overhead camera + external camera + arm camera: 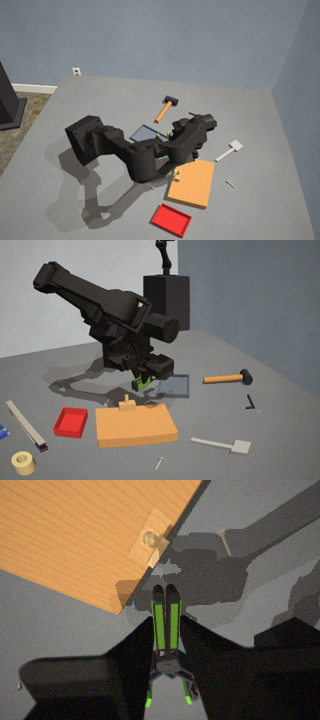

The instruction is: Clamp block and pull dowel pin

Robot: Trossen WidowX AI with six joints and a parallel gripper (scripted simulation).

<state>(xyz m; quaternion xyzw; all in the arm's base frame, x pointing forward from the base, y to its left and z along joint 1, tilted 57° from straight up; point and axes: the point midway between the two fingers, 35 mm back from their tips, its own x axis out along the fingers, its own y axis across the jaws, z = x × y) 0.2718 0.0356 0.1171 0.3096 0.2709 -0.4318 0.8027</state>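
My gripper [141, 376] [166, 620] is shut on the green and black spring clamp [143, 383] [174, 625]. Its two long green arms lie close together between the fingers, and two green tips stand apart beyond the pivot in the wrist view. Gripper and clamp hang above the table, behind the board in the exterior view, apart from the block. The small wooden block [131, 407] lies at the edge of the wooden board [193, 186] [136, 423] [65, 545]. The dowel pin [126, 398] [150, 539] stands up from it. I cannot clearly tell the bench stop from the block.
The red tray [171, 219] [68, 433] is beside the board. The blue-grey tray [175, 396] is near the gripper. A mallet [163, 112] [223, 378], a grey flat-headed tool [235, 145] [240, 447], bolts, a black hex key [250, 401] and a tape roll [24, 468] lie around.
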